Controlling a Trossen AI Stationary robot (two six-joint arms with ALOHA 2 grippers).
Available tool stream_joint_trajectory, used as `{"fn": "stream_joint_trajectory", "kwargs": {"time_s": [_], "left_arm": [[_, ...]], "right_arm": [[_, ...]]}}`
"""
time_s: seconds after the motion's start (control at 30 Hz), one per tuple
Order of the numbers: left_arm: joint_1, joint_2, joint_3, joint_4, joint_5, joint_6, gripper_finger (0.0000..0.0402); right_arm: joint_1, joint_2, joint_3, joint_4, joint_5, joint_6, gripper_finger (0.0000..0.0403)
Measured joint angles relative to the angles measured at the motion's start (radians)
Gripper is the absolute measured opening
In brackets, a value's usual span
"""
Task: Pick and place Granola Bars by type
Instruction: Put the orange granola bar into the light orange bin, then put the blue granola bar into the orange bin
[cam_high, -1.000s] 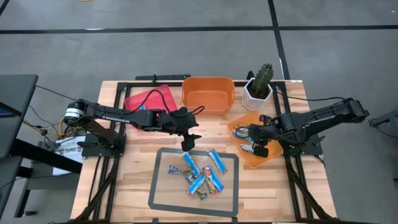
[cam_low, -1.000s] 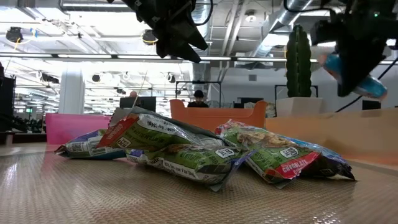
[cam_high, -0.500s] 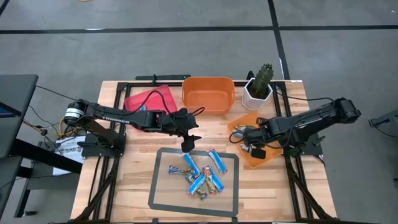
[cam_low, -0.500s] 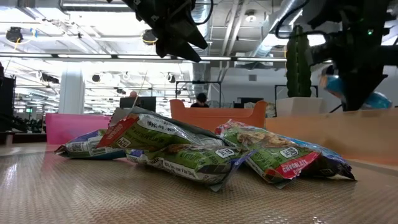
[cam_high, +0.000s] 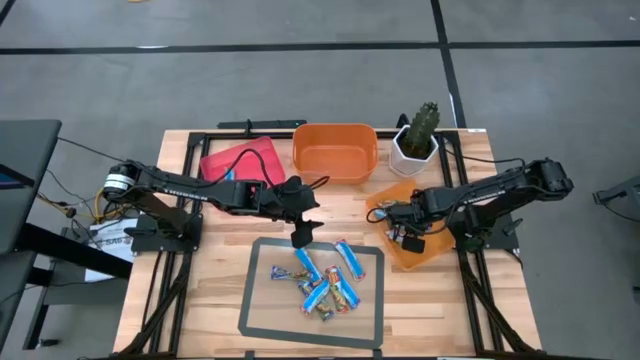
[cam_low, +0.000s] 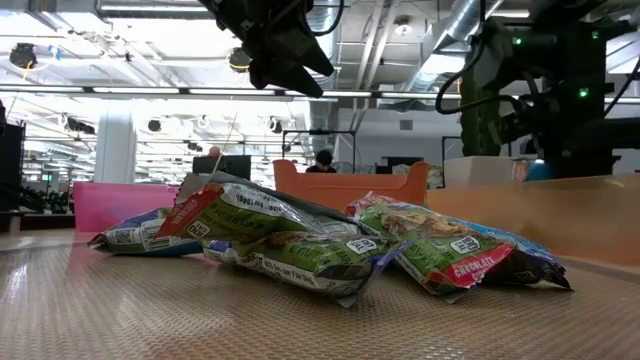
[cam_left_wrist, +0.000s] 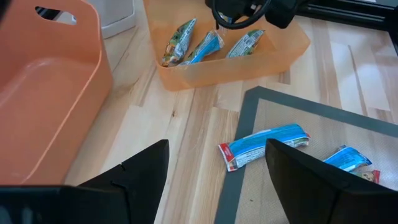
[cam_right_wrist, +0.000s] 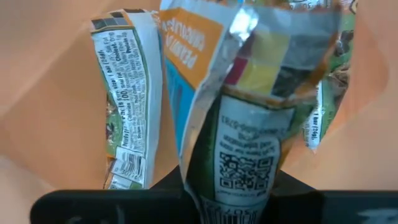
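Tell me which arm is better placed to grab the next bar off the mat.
Left. The left gripper hangs open just above the mat's far edge, near the bars. The right gripper is down in the light orange bin, shut on a bar.

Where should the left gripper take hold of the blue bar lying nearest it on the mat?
Probably across the middle of the blue bar, coming straight down. It lies flat and alone near the mat's corner, so the open left gripper can straddle its narrow width.
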Motion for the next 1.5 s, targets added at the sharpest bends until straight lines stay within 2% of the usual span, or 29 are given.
{"fn": "stream_joint_trajectory", "kwargs": {"time_s": [0.17, 0.53, 0.67, 0.83, 1.0, 1.2, 1.37, 1.5], "left_arm": [[0.0, 0.0, 0.0, 0.0, -0.003, 0.002, 0.0258], [0.0, 0.0, 0.0, 0.0, -0.004, 0.007, 0.0258], [0.0, 0.0, 0.0, 0.0, -0.004, 0.007, 0.0258], [0.0, 0.0, 0.0, 0.0, -0.004, 0.007, 0.0258], [0.0, 0.0, 0.001, 0.001, -0.004, 0.007, 0.0258], [0.0, 0.0, 0.001, 0.003, -0.022, 0.007, 0.0258], [0.0, 0.0, 0.001, 0.007, -0.03, 0.006, 0.0258], [0.0, 0.0, 0.001, 0.012, -0.03, -0.001, 0.0258]], "right_arm": [[-0.001, 0.0, 0.0, -0.001, -0.002, 0.0, 0.0063], [0.019, -0.015, 0.0, -0.001, -0.002, 0.001, 0.0148], [0.074, -0.079, 0.0, 0.016, 0.009, 0.008, 0.0163], [0.176, -0.21, -0.003, 0.083, 0.071, 0.061, 0.0171], [0.325, -0.363, -0.06, 0.296, 0.182, 0.071, 0.017], [0.497, -0.527, -0.214, 0.62, 0.291, 0.025, 0.0166], [0.586, -0.62, -0.351, 0.883, 0.315, -0.065, 0.0169], [0.613, -0.687, -0.451, 1.084, 0.307, -0.171, 0.0171]]}}
